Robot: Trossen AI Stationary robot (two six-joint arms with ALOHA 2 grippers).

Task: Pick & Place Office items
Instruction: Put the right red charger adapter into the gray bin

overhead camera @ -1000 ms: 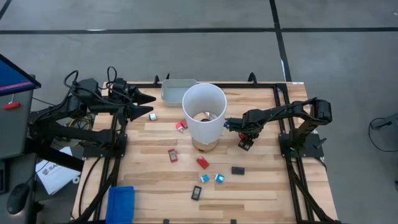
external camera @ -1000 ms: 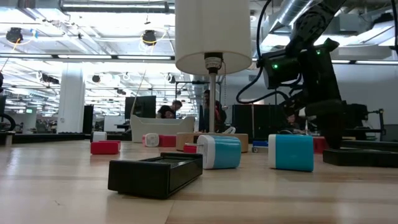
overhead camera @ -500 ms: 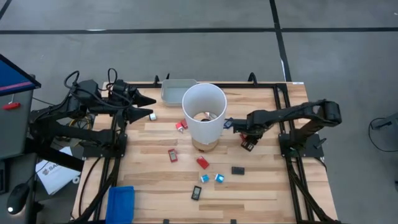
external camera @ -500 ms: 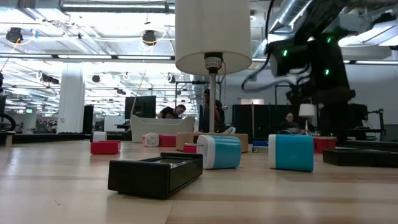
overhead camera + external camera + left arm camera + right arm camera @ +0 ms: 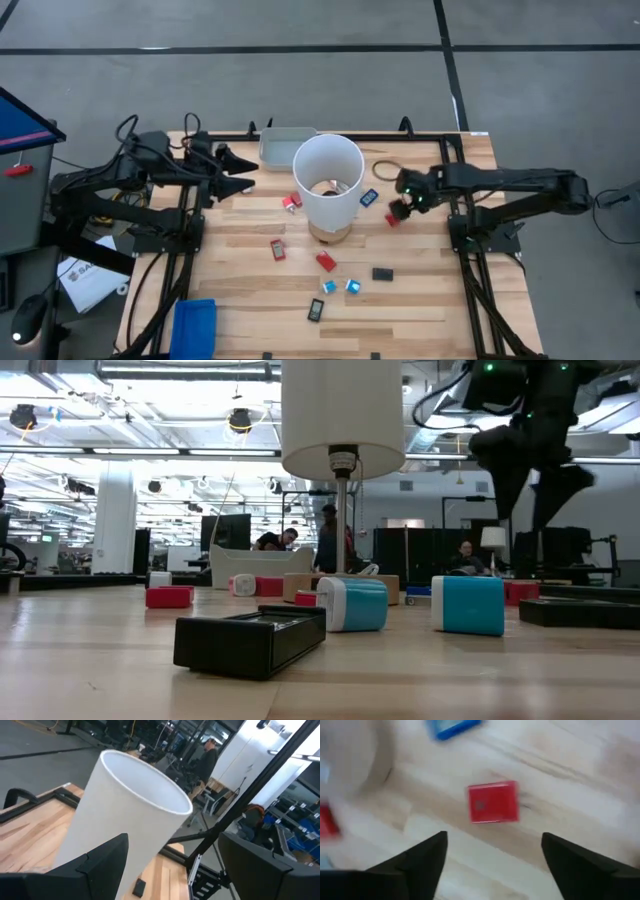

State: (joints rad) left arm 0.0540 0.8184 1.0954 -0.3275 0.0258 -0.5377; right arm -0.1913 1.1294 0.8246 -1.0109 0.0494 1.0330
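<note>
Small office items lie flat on the wooden table around the tall white cylinder (image 5: 327, 180): red pieces (image 5: 277, 249) (image 5: 326, 262) (image 5: 291, 201), two light blue ones (image 5: 329, 287) (image 5: 352, 286) and black ones (image 5: 382, 273) (image 5: 315, 310). My right gripper (image 5: 402, 205) hangs open above the table right of the cylinder, raised in the low view (image 5: 530, 485). In its wrist view (image 5: 493, 837) a red piece (image 5: 493, 802) lies below and ahead of the fingers, with a blue piece (image 5: 452, 727) beyond it. My left gripper (image 5: 240, 172) waits open left of the cylinder (image 5: 130, 815).
A grey tray (image 5: 285, 145) sits at the far edge behind the cylinder, and a blue tray (image 5: 195, 325) sits at the near left corner. A dark cable loop of my right arm hangs above the table near the right gripper. People stand in the room beyond the table (image 5: 330, 545).
My right gripper has pulled back from beside the cylinder toward the table's right and far side and has risen well above the table. A red piece now lies clear on the table below it. The other pieces have stayed put.
</note>
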